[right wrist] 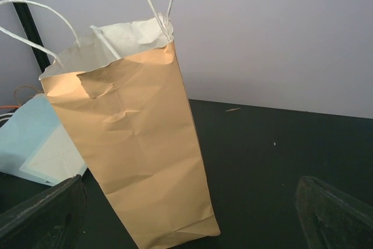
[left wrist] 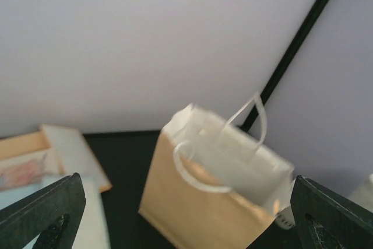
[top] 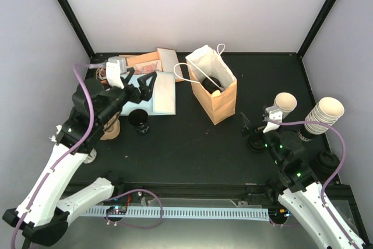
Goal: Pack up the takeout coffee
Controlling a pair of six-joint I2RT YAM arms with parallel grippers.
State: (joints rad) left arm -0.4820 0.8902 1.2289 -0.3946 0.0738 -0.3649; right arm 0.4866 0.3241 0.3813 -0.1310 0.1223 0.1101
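Note:
A brown paper bag [top: 220, 102] with white string handles stands open mid-table. Inside its mouth sits a dark round shape [top: 210, 83], apparently the black lid of the takeout coffee; the cup's side is hidden by the bag walls. My left gripper [top: 148, 84] hangs open and empty left of the bag, above a pale blue sheet. The left wrist view shows the bag [left wrist: 204, 202] ahead between the spread fingers [left wrist: 44, 214]. My right gripper [top: 252, 130] is open and empty to the bag's right, facing the bag [right wrist: 140, 155].
Pale blue paper [top: 157, 94] and flat cardboard pieces [top: 152, 58] lie at the back left. A small black cup sits left of centre. Stacked cream cups [top: 322, 116] and another cup [top: 285, 102] stand at the right, with black lids [top: 326, 160] near them.

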